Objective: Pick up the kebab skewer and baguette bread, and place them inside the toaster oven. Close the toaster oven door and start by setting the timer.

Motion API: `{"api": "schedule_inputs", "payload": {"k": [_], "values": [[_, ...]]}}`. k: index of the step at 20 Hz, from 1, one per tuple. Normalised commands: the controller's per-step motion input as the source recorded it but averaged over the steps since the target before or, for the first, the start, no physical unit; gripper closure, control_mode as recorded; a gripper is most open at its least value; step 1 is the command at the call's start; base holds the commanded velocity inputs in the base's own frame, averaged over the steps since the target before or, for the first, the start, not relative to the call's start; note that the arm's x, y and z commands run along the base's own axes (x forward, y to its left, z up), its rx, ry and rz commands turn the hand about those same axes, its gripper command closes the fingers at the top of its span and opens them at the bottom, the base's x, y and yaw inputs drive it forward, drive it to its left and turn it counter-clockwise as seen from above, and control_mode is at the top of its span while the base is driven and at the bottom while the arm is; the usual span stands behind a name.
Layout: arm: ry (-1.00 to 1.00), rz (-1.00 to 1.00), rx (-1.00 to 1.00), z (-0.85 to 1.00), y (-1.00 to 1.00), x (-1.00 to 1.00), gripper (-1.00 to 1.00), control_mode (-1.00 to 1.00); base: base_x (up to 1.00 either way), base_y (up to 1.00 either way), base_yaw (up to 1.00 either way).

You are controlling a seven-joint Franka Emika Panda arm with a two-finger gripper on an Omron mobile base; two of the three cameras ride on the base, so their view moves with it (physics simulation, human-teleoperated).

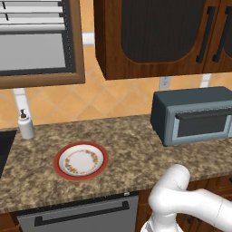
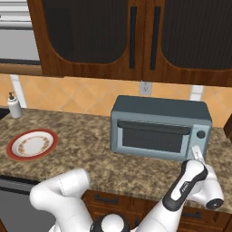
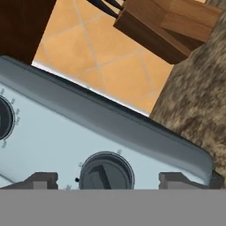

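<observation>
At the bottom of the hand view the gripper [image 3: 105, 180] stands wide, its fingertips [image 3: 42, 180] either side of a dark round knob [image 3: 106, 172] on the toaster oven [image 2: 161, 128], gripping nothing. The toaster oven door [image 2: 153, 136] is shut at the right base view's centre right.

The white arm rises from the lower left of the right base view, bends across the bottom edge, and reaches up to the lower right, where its hand ends in the gripper [image 2: 198, 154]. In the hand view the two dark fingertips [image 3: 42, 180] stand well apart (nothing is clasped between them).
</observation>
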Motion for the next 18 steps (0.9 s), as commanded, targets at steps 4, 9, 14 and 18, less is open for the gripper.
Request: {"api": "schedule_inputs", "payload": {"k": [4, 9, 14, 18], "values": [[0.00, 0.00, 0.00, 0.26, 0.02, 0.07, -1.00, -1.00, 0.00, 0.00, 0.00], [0.00, 0.00, -0.02, 0.07, 0.13, 0.06, -1.00, -1.00, 0.00, 0.00, 0.00], [0.00, 0.00, -0.06, 0.03, 0.27, 0.00, -1.00, -1.00, 0.00, 0.00, 0.00], [0.00, 0.00, -0.05, 0.07, 0.11, 0.08, -1.00, -1.00, 0.00, 0.00, 0.00]]}}
